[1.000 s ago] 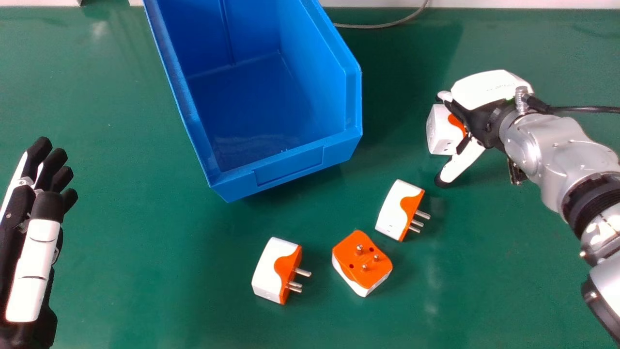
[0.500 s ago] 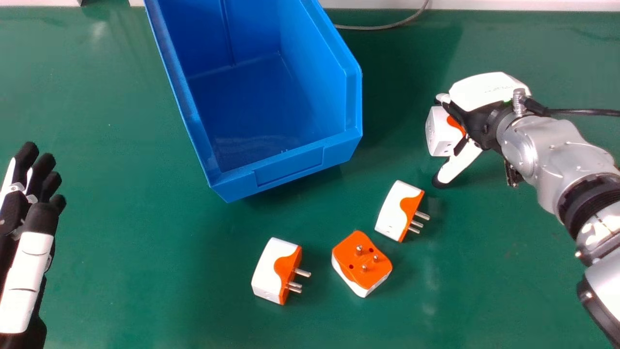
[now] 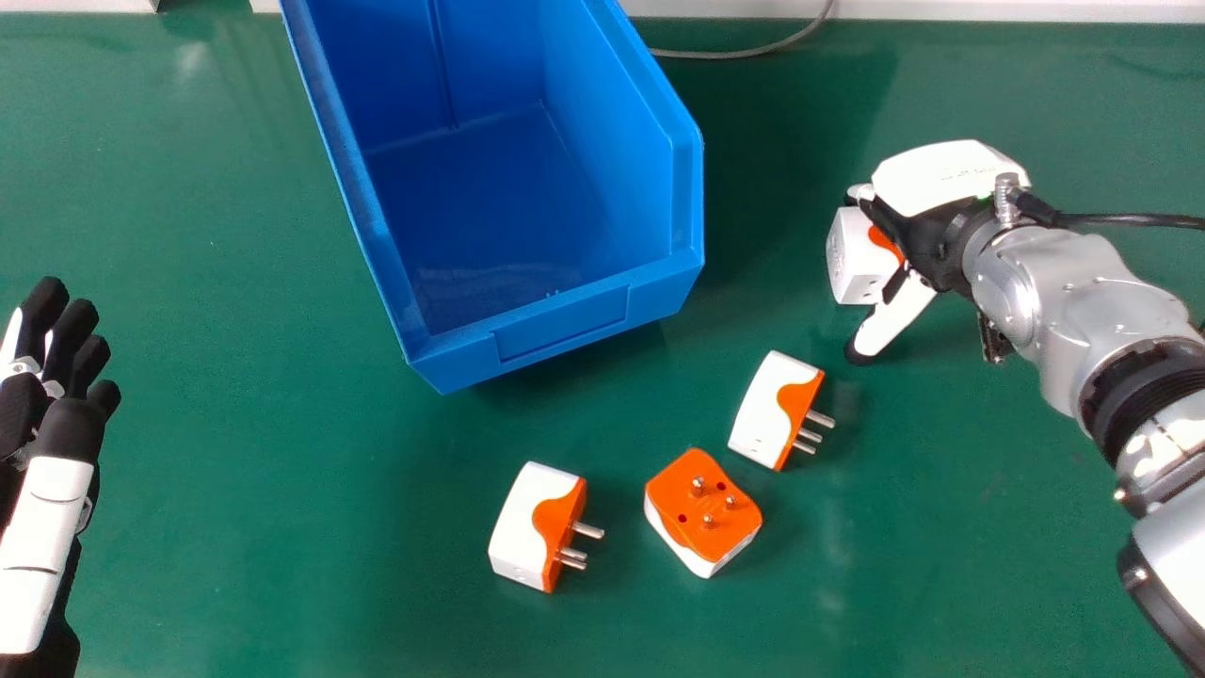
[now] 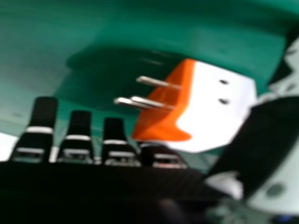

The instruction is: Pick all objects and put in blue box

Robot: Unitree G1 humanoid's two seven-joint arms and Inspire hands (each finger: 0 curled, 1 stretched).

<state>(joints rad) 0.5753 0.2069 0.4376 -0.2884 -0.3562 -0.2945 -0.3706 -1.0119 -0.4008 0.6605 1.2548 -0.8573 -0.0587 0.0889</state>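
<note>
Evidently, the right hand is hovering low over the far plug, its fingers staying unclenched on one side and its thumb spreading on the other, probably to bracket the white body before gripping. Whether either is touching the plug, I cannot tell. That plug is lying on the surface, right of the blue box, its prongs pointing across the fingers' side and so likely leaving the body for the thumb to press.

The box's low front is facing the robot, presumably for easy drops. Nearer, the right plug and left plug are lying prongs sideways, while the middle plug is pointing its prongs upward, likely calling for a side grip. The left hand is idling at the head view's left edge, relaxed and holding nothing.
</note>
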